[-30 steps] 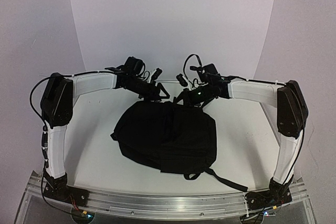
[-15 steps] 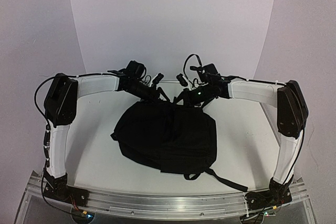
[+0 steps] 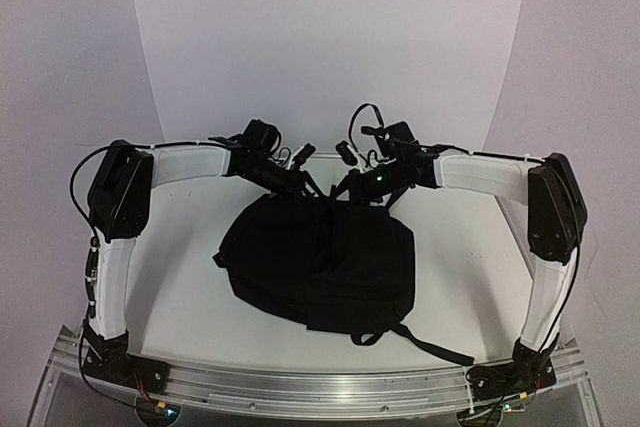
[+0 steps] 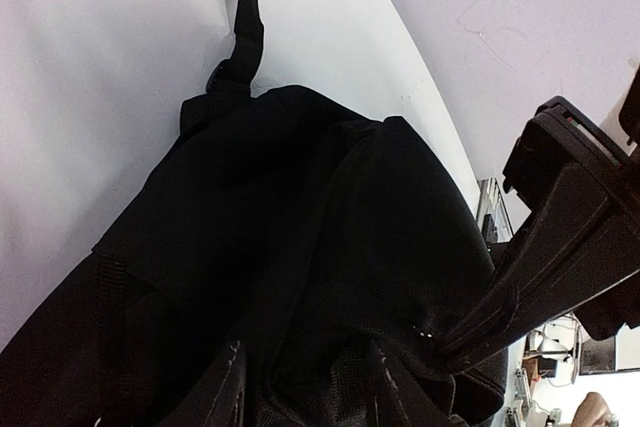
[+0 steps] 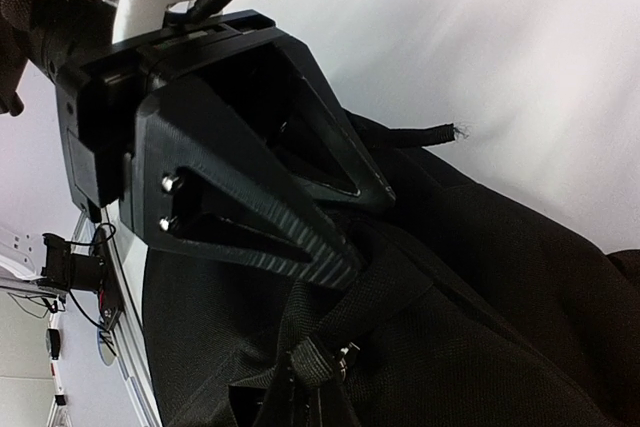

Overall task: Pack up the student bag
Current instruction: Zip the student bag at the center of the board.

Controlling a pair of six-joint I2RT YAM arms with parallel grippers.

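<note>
no writing, label, brand, number or sign can be read in any of the views.

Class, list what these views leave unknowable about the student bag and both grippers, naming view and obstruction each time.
Contents of the student bag: no view looks inside; black fabric covers them.
Hold of the left gripper: left wrist view cuts both jaws off at the bottom edge.
Hold of the right gripper: right wrist view, its own jaws hide any pinched fabric.
The zipper's state: top view, both grippers cover the bag's far edge.
</note>
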